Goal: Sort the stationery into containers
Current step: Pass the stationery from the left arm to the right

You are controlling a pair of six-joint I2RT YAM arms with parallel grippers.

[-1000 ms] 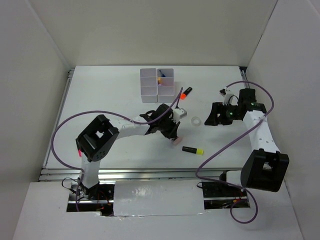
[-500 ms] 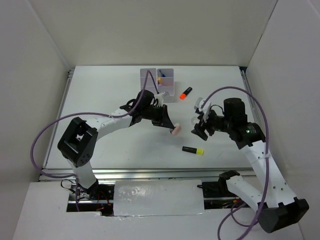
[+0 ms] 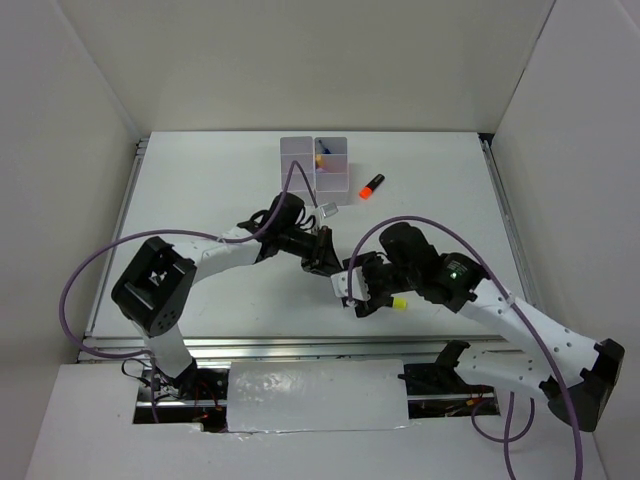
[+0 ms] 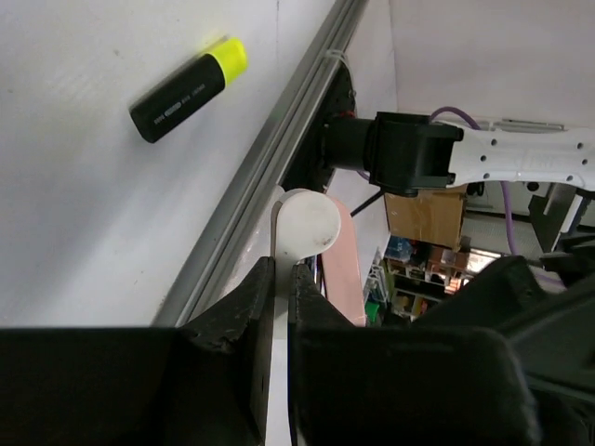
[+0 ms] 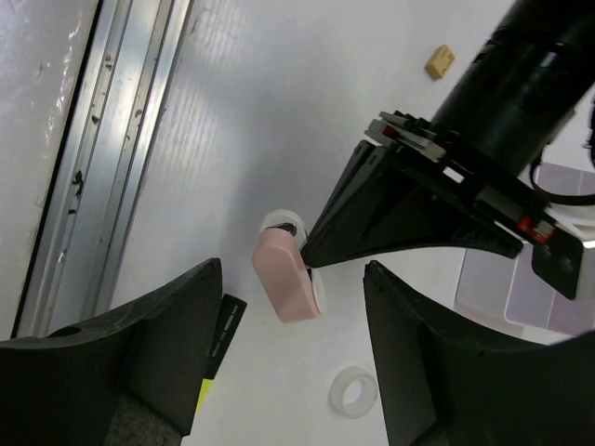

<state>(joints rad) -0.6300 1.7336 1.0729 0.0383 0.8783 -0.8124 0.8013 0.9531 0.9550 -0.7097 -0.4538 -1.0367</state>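
My left gripper (image 3: 325, 258) is shut on a pink item with a white round end (image 4: 321, 243) and holds it above the table. The pink item also shows in the right wrist view (image 5: 286, 279). It is hidden under the right wrist in the top view. My right gripper (image 3: 358, 295) is open and empty, its fingers (image 5: 172, 348) on either side of the pink item without touching it. A yellow-and-black highlighter (image 4: 186, 79) lies on the table beside it (image 3: 399, 302). The clear tape ring (image 5: 353, 390) and a tan eraser (image 5: 439, 61) lie on the table.
The white containers (image 3: 300, 172) stand at the back centre, with pens in one bin. An orange-and-black highlighter (image 3: 371, 186) lies to their right. A small grey part of my left wrist shows just in front of them. The table's metal front rail (image 5: 112, 139) is close by.
My right arm has swung from the right side to the table's middle, up against the left gripper. My left gripper lifted the pink item off the table and drew back slightly left.
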